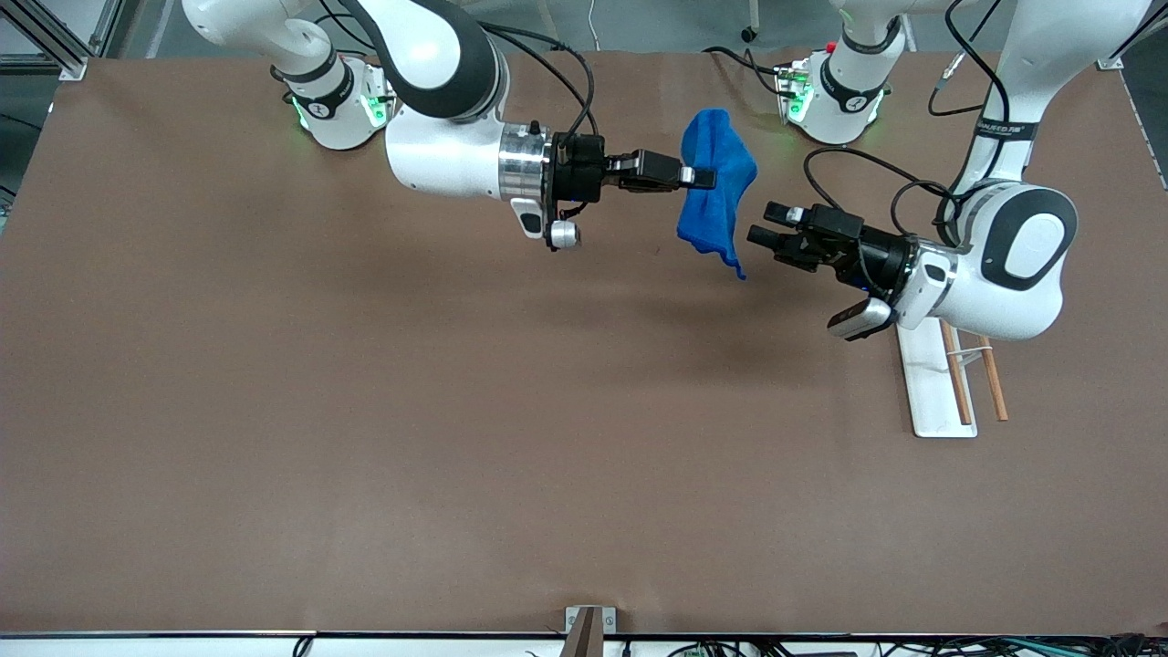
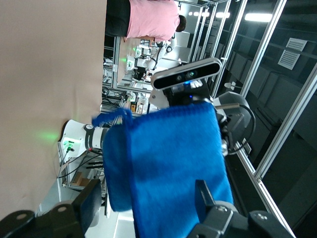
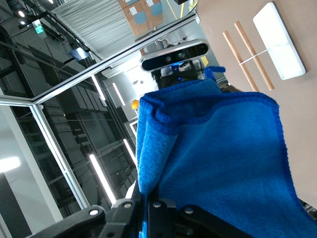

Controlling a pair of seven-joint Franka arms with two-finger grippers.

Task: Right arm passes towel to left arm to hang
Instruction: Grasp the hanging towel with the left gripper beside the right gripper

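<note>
Towel [image 1: 716, 187] hangs pinched in right pincer [image 1: 698, 175], upper centre; left pincer [image 1: 762, 226] spread beside it. Handover and hanging remain.

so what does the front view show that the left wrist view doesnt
Only the front view shows the right gripper shut on the towel in the air, and the rack on the table under the left arm. Only the left wrist view shows a camera above the cloth. Both show the blue towel hanging before the open left gripper.
</note>
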